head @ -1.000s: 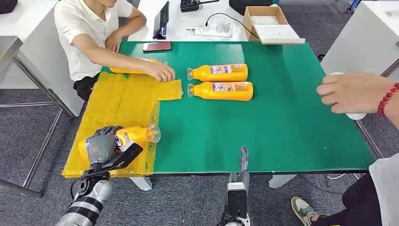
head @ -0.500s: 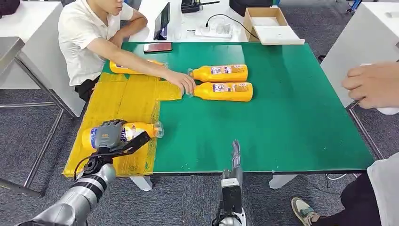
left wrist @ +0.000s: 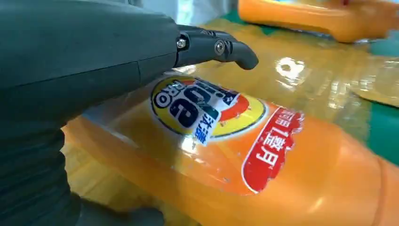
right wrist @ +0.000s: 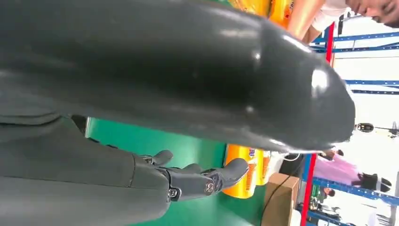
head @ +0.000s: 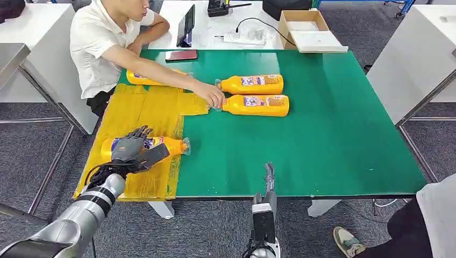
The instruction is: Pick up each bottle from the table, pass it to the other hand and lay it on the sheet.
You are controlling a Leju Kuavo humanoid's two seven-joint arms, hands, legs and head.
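Note:
An orange bottle [head: 164, 145] lies on its side on the yellow sheet [head: 140, 107], cap toward the green table [head: 322, 140]. My left hand [head: 132, 146] is over its label end with the fingers [left wrist: 216, 47] lifted off the bottle [left wrist: 263, 160] and spread. A second bottle [head: 148, 79] lies at the sheet's far end. Two more bottles [head: 253, 83] [head: 257, 105] lie side by side on the green table. My right hand [head: 267, 177] hovers at the table's front edge, fingers [right wrist: 202, 181] straight, holding nothing.
A seated person at the far left reaches across the sheet, their hand [head: 212, 97] at the neck of the nearer table bottle. A phone [head: 180, 54] lies at the table's far edge, a cardboard box [head: 306, 27] behind it. Another person's clothing [head: 438, 215] is at the right.
My left hand carried the bottle forward along the sheet, set it down and lifted its fingers. The seated person's hand reached to the table bottles. The hand at the right edge withdrew.

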